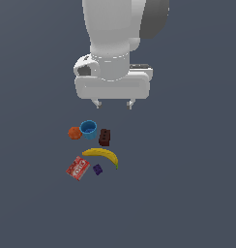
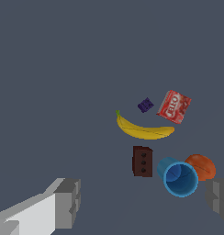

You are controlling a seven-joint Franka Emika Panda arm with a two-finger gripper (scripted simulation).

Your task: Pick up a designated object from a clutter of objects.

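The dark reddish-brown block (image 1: 104,137) with small holes lies on the grey floor, just to the exterior view's right of the blue cup (image 1: 88,129). It also shows in the wrist view (image 2: 142,161), beside the cup (image 2: 178,177). My gripper (image 1: 112,103) hangs open and empty well above the clutter. Its two grey fingertips (image 2: 68,202) stand wide apart in the wrist view, with the block and cup between them and lower down. The jaws hold nothing.
An orange ball (image 1: 74,132) touches the cup's far side. A yellow banana (image 1: 103,155) lies near the block. A flat red box with white lettering (image 1: 78,167) and a small purple cube (image 1: 97,169) lie beyond the banana.
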